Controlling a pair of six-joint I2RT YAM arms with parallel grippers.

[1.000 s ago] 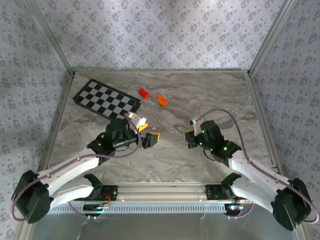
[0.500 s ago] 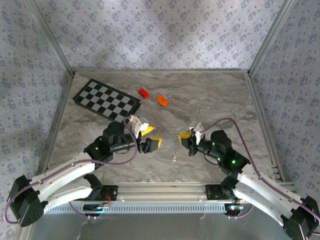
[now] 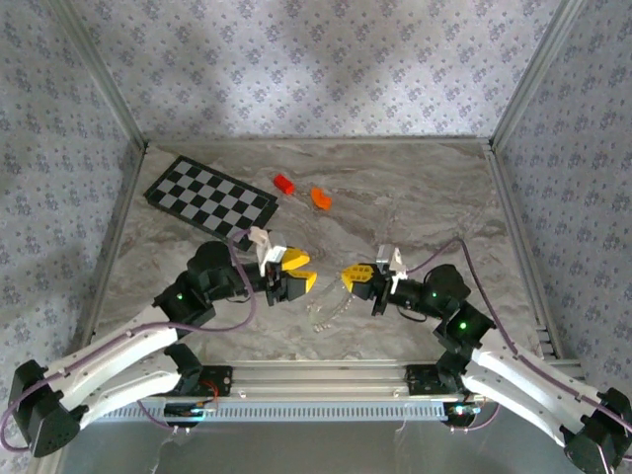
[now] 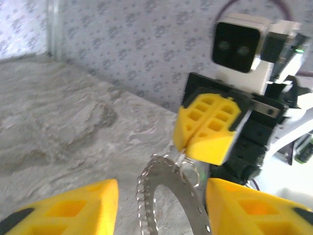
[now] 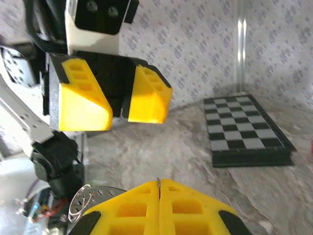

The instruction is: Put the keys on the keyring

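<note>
**A:** How much room is there around the work?

**B:** Plenty. The marble table [image 3: 425, 188] is walled in by patterned panels [image 3: 316, 69] on three sides, with a metal rail [image 3: 316, 375] along the near edge. A checkered board [image 3: 210, 196] lies at the far left. A red brick [image 3: 284, 184] and an orange block [image 3: 321, 197] sit just to the right of it, a little apart from each other. The right half and the middle strip are bare stone.

**A:** And the arms?

**B:** They face each other tip to tip over the near middle of the table, close but not touching.

**A:** Where is the keyring?

**B:** The keyring [image 4: 193, 208] is pinched at its top edge by the right gripper [image 3: 351, 276]. That gripper's yellow pads [image 5: 146, 208] are pressed flat together on it.

**A:** Which way does it run?

**B:** From above it slants off those fingertips toward the near left, ending between the two arms. From the left wrist it hangs downward, with its flat band turned partly toward the camera and its jagged edge on the left.

**A:** The left gripper?

**B:** The left gripper [image 3: 301, 272] is partly open and grips nothing. Its fingers [image 4: 68, 208] stand on either side of the loop with a gap on both sides.
</note>
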